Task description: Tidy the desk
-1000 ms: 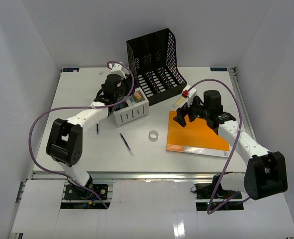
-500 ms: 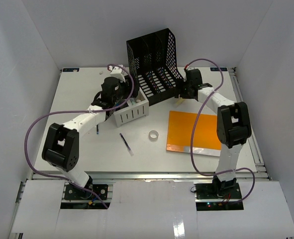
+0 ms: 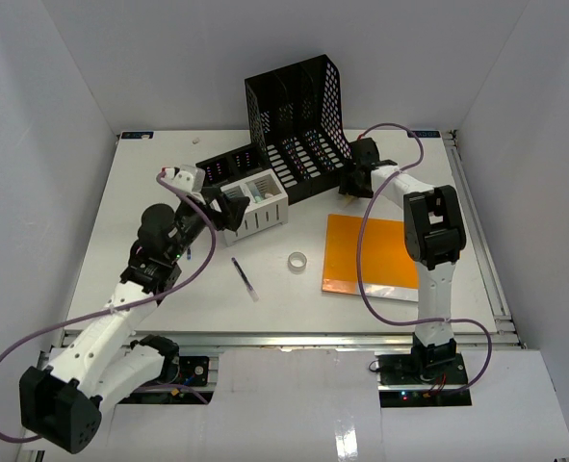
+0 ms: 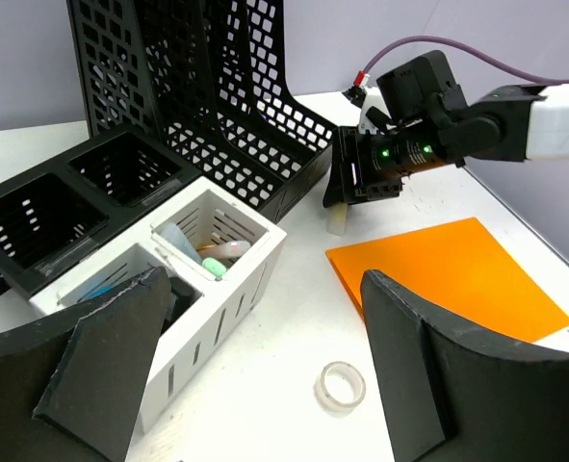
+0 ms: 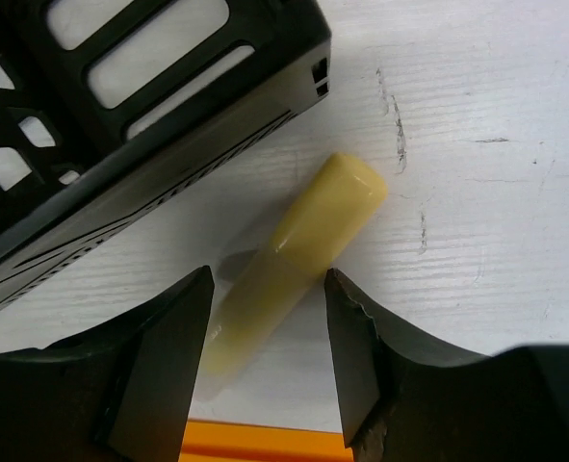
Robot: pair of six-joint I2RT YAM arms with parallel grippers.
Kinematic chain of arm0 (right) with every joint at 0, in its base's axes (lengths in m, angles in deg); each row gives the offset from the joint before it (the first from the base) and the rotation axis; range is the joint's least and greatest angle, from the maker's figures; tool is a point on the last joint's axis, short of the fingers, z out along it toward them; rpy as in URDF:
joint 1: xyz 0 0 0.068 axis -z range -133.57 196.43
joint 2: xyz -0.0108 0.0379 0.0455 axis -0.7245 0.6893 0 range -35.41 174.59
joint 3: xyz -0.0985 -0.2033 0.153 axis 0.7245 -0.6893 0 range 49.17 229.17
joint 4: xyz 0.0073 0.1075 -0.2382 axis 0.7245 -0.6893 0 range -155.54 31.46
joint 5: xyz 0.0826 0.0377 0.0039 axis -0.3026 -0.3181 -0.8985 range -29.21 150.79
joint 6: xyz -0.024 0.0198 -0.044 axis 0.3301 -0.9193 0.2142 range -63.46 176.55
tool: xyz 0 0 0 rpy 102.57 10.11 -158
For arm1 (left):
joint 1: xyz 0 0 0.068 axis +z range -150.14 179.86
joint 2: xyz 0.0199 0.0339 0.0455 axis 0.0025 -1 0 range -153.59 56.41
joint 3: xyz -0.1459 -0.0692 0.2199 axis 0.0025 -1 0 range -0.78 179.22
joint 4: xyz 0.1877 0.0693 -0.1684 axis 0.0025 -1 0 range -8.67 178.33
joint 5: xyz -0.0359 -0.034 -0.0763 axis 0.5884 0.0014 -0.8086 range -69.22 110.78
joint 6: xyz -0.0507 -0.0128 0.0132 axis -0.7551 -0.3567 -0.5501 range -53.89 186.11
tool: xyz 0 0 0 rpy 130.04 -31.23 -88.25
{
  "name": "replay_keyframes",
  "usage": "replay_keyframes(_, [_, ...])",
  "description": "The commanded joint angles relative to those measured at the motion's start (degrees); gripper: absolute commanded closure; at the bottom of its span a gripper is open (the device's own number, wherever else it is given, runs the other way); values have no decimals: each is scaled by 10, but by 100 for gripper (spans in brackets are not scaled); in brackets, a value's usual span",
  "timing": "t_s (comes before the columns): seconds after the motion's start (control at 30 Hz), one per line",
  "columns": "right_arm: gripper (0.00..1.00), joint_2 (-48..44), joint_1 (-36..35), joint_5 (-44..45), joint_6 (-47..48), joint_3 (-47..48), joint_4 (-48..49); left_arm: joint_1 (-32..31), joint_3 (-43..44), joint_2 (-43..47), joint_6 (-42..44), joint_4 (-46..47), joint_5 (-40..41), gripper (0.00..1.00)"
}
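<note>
On the white desk [image 3: 149,183], a pale yellow stick [image 5: 294,260] lies flat beside the corner of the black file rack [image 5: 120,115]. My right gripper [image 5: 265,327] is open and straddles the stick, its jaws close on either side. The stick [image 4: 336,219] is also visible under that gripper [image 4: 342,200] in the left wrist view. My left gripper [image 4: 265,385] is open and holds nothing. It hovers above the desk, in front of the white organizer [image 4: 207,279], which holds small items. A clear tape ring [image 4: 341,387] lies on the desk ahead of its jaws, to the right.
An orange sheet [image 3: 375,252] lies right of centre on the desk. A pen [image 3: 245,277] and the tape ring [image 3: 297,261] lie in the middle. The black file rack [image 3: 298,115] stands at the back. A low black tray [image 3: 221,166] sits behind the white organizer [image 3: 255,207].
My left arm has pulled back from the white organizer and its jaws have opened. My right arm has swung from over the orange sheet to the rack corner, and its jaws have narrowed around the yellow stick.
</note>
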Motion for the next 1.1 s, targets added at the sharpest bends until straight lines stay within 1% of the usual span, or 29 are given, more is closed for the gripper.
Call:
replay_keyframes(0.0, [50, 6, 1, 18, -18, 2, 2, 2, -45, 58, 10, -34, 7, 7])
replay_keyframes(0.03, [56, 1, 1, 20, -17, -11, 9, 2, -51, 66, 4, -36, 6, 7])
replay_keyframes(0.07, [59, -4, 1, 20, -14, -20, 14, 2, -54, 69, -2, -36, 6, 7])
replay_keyframes(0.17, [69, -17, 5, 12, -6, -41, 23, 2, -62, 72, -37, -25, -46, 7])
replay_keyframes(0.27, [78, -34, 18, -13, -4, -66, 34, 2, -85, 65, -116, 24, -118, 2])
replay_keyframes(0.37, [87, -55, 36, -39, 2, -88, 48, 2, -124, 49, -207, 89, -155, 2])
replay_keyframes(0.43, [92, -75, 50, -68, 6, -106, 56, 2, -157, 38, -270, 135, -171, 2])
replay_keyframes(0.53, [92, -103, 77, -109, 18, -126, 70, 1, -172, 6, -324, 198, -181, 2])
replay_keyframes(0.57, [92, -120, 86, -142, 28, -136, 75, -2, -169, -15, -341, 209, -183, 2])
replay_keyframes(0.7, [92, -193, 97, -253, 103, -168, 81, -27, -133, -92, -362, 231, -181, 2])
replay_keyframes(0.8, [92, -257, 95, -380, 179, -218, 96, -53, -99, -153, -374, 250, -168, 3])
replay_keyframes(0.9, [92, -343, 70, -528, 264, -294, 104, -76, -53, -227, -389, 281, -166, 9])
replay_keyframes(0.97, [92, -390, 35, -567, 317, -332, 99, -90, -25, -260, -394, 290, -162, 12])
replay_keyframes(1.07, [92, -440, -19, -583, 356, -369, 87, -109, 19, -316, -394, 297, -151, 13])
